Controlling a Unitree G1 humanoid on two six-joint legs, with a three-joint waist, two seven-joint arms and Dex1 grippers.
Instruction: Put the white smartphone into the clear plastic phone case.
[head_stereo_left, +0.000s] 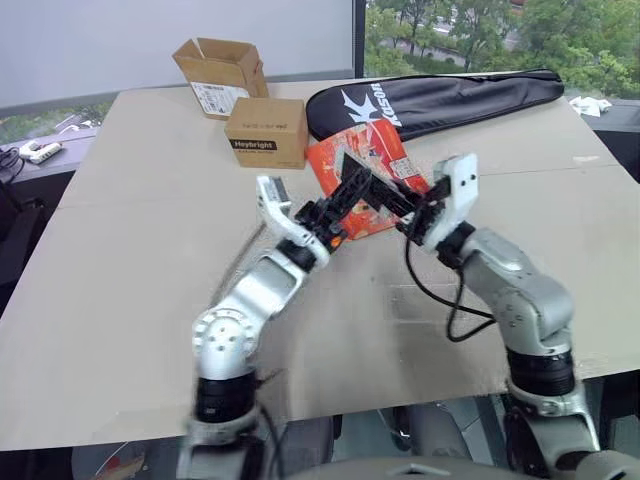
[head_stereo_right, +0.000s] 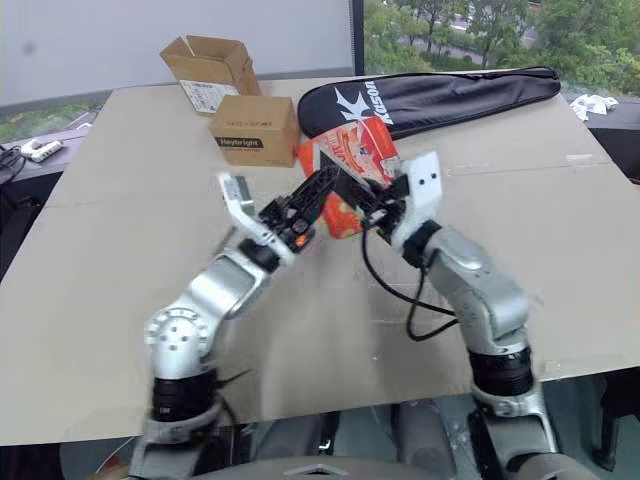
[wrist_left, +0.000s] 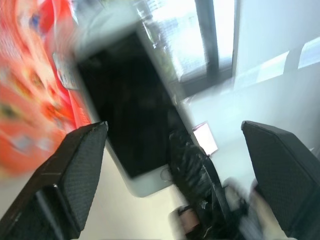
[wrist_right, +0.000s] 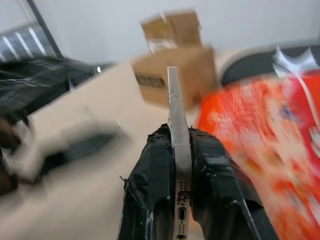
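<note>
Nearest us, our two grippers meet above the bench (head_stereo_left: 120, 300). The right gripper (wrist_right: 181, 150) has its jaws pinched on the front and back faces of the one white smartphone (wrist_right: 176, 115), lifted clear of the surface. The left gripper (wrist_left: 172, 145) stands with jaws spread wide, holding nothing, the phone's black screen before it. Beyond lie one red-orange packet (head_stereo_left: 365, 160), two cardboard boxes (head_stereo_left: 268, 130), and one black racket bag (head_stereo_left: 440, 100).

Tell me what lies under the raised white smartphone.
Beneath the slim white smartphone, pinched front and back by the right gripper, lies the red-orange printed packet on the beige table. The phone covers part of it.
</note>
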